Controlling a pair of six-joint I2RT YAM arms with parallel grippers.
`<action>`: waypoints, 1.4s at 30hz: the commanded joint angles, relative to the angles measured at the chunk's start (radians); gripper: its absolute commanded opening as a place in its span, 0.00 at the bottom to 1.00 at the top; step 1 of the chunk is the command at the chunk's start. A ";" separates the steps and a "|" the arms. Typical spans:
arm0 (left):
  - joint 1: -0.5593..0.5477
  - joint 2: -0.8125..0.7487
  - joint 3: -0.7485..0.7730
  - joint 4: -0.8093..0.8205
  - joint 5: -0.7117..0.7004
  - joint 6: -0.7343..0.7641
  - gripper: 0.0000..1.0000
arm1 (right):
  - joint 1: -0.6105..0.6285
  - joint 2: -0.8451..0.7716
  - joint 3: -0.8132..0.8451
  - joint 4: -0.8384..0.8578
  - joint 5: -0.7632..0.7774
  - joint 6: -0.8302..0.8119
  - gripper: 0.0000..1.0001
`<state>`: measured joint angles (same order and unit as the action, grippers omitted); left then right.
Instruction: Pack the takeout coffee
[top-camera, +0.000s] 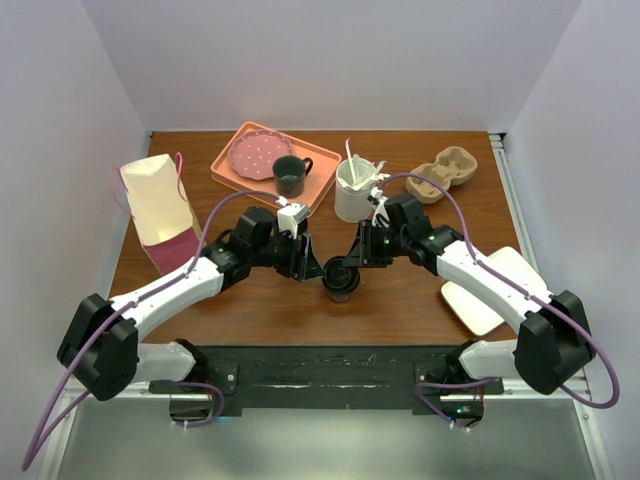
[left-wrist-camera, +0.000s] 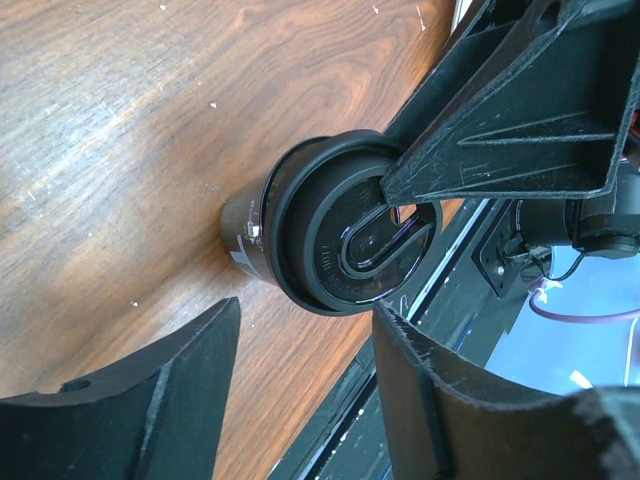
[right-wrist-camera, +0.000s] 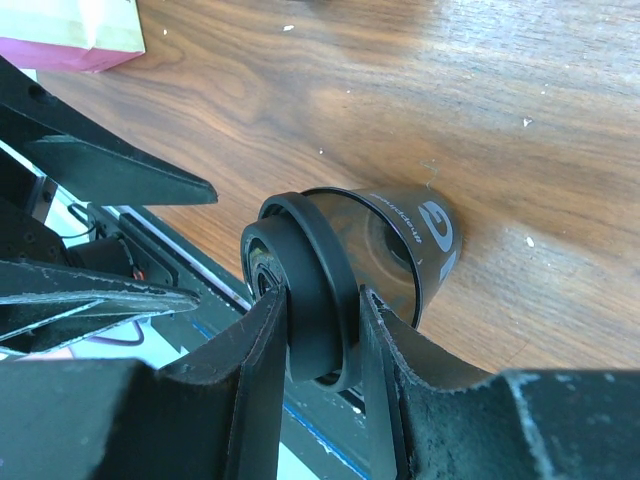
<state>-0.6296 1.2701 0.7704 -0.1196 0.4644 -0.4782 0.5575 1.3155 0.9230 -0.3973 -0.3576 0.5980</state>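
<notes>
The small smoky, see-through plastic takeout cup with white lettering is sitting on the wooden table near its front edge, between the two arms. The right gripper is pinching the rim of its round black plastic lid. The left gripper is hanging open just beside it, touching nothing. I'm guessing the cup is light and easily crushed, so the stiffer lid rim looks the safest hold.

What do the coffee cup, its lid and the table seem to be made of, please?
Cup: probably thin see-through plastic, smooth and smoky with a slight sheen and printed white lettering.
Lid: likely moulded plastic, glossy black, with crisp raised ridges and embossed marks.
Table: wood or wood-look veneer, brown streaked grain, satin sheen.
</notes>
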 joint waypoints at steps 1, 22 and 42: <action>-0.002 0.005 -0.002 0.052 0.022 0.004 0.59 | -0.010 -0.005 0.002 0.011 -0.017 -0.018 0.29; -0.010 0.054 0.003 0.063 0.023 0.010 0.57 | -0.030 -0.024 -0.001 -0.032 0.015 -0.035 0.43; -0.015 0.120 0.052 0.086 0.037 0.024 0.56 | -0.034 -0.042 0.060 -0.138 0.037 -0.061 0.60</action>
<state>-0.6384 1.3743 0.7723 -0.0841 0.4850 -0.4774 0.5270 1.2957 0.9562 -0.5259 -0.2977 0.5472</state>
